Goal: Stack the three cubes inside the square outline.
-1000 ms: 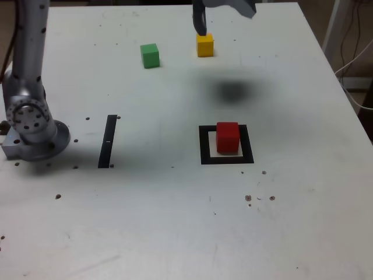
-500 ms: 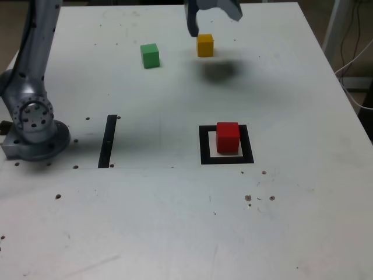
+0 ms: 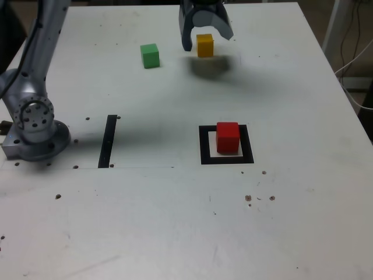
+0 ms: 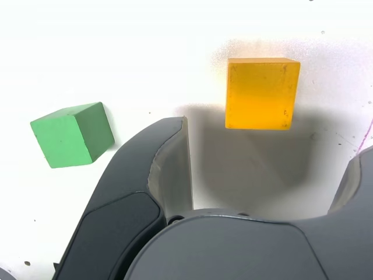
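Fingers (image 3: pixel 207 36) spread wide with nothing between them, at the top of the exterior view, just right of centre; the yellow cube (image 3: pixel 204 45) shows in the gap as seen from there, though how high they hang above it is hard to judge. In the wrist view one finger is cut off by the frame's edge. The green cube (image 3: pixel 150 56) sits near the yellow one, to its left in the exterior view. Both rest on the desk (image 3: pixel 163 216). Down in the middle right of that view, the red cube (image 3: pixel 228 137) stands inside the square outline (image 3: pixel 206 158), hiding part of its pale centre and top border. A black strip (image 3: pixel 108 141) lies left of centre. At the left edge is the arm (image 3: pixel 36 111), its upper part running out of frame.
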Controlling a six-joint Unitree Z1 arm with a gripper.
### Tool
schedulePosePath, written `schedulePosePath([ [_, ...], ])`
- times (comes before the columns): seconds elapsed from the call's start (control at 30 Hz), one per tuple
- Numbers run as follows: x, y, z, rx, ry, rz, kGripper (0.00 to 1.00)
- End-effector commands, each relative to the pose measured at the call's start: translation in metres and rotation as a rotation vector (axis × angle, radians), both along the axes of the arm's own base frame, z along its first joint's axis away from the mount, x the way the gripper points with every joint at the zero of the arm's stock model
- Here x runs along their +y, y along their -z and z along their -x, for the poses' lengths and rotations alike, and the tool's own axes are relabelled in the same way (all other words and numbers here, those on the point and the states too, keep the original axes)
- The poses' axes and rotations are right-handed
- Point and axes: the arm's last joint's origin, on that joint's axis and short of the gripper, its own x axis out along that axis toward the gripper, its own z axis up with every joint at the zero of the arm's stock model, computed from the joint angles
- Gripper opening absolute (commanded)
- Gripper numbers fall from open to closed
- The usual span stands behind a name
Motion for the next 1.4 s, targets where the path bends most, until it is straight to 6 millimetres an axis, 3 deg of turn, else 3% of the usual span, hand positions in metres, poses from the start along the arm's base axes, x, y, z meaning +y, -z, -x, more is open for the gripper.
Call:
schedulePosePath([
  [0.0, 0.004, 0.005, -0.002, 0.005, -0.006, -0.001, 0.90],
  [0.57, 0.023, 0.024, -0.013, -0.013, -0.026, -0.051, 0.82],
  [0.87, 0.025, 0.022, -0.008, -0.019, -0.080, -0.055, 0.64],
  [1.37, 0.021, 0.029, -0.010, -0.025, -0.077, -0.063, 0.61],
])
